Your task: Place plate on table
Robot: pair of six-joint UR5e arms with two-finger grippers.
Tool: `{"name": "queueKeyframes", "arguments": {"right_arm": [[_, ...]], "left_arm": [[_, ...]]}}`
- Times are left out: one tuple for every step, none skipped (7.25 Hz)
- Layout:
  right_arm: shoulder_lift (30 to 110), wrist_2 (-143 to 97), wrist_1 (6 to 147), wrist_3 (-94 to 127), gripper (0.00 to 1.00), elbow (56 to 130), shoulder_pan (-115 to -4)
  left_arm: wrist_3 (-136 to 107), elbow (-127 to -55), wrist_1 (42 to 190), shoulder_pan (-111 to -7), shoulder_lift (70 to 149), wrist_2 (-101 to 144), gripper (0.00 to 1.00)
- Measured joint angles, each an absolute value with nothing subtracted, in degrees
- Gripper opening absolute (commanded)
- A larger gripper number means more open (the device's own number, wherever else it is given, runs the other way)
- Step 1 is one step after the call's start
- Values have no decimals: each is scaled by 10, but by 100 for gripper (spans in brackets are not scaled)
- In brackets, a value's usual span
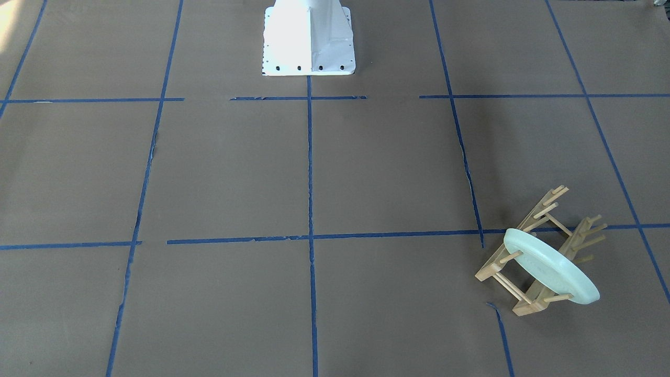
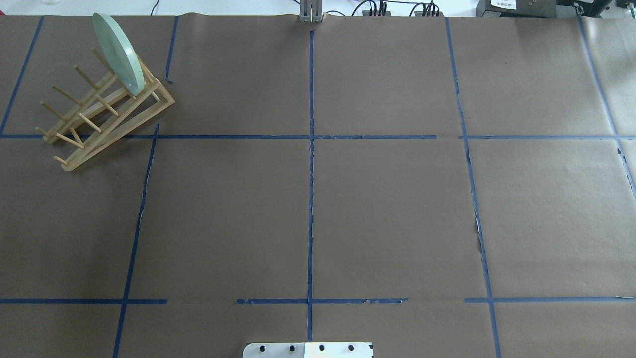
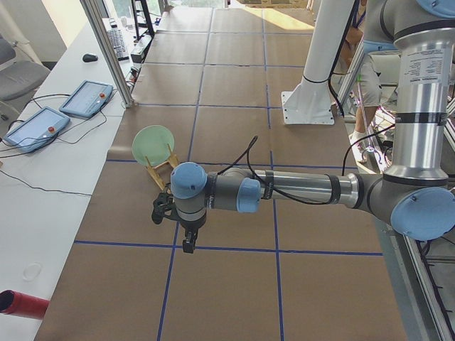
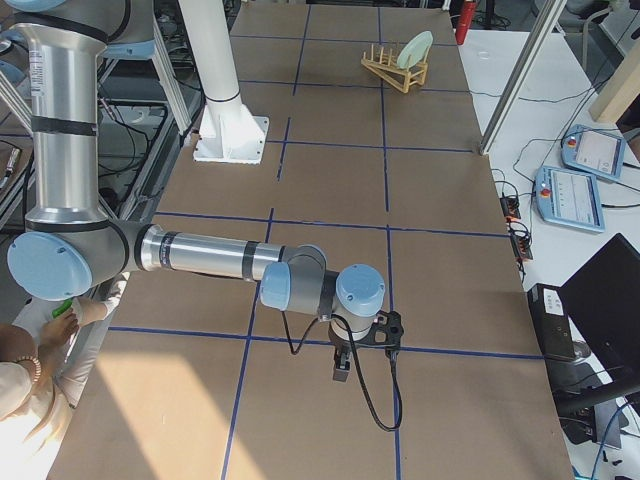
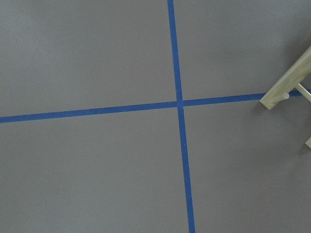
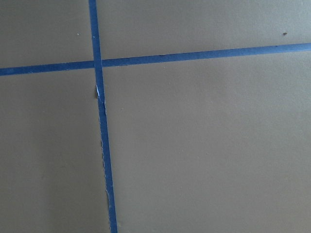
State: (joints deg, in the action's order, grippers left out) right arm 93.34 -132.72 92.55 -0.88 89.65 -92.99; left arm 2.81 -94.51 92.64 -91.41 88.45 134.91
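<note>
The plate (image 1: 549, 272) stands tilted on edge between the pegs at one end of the wooden rack (image 1: 489, 267), in the far corner of the table (image 2: 387, 209) on my left side. My left gripper (image 3: 187, 245) hangs over the brown paper near the rack. My right gripper (image 4: 342, 368) hangs well apart from it, and I cannot tell whether the fingers of either are spread or pressed together.

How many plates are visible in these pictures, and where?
1. The plate stands on edge in the wooden peg rack, at the rack's end farthest from the robot, on the robot's left side of the table. No other plate shows in any view.
</note>
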Motion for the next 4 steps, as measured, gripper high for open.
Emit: {"name": "queueKeyframes", "arguments": {"right_arm": [[933, -1327, 925, -9, 100, 896, -930], [933, -1327, 925, -9, 100, 896, -930], [933, -1327, 925, -9, 100, 896, -930], [933, -1327, 925, -9, 100, 896, -930]], "left_arm": [[28, -944, 927, -914, 885, 1349, 100], [29, -945, 927, -914, 886, 1349, 100], [29, -946, 927, -914, 887, 1349, 100], [27, -944, 933, -913, 896, 1350, 100]]}}
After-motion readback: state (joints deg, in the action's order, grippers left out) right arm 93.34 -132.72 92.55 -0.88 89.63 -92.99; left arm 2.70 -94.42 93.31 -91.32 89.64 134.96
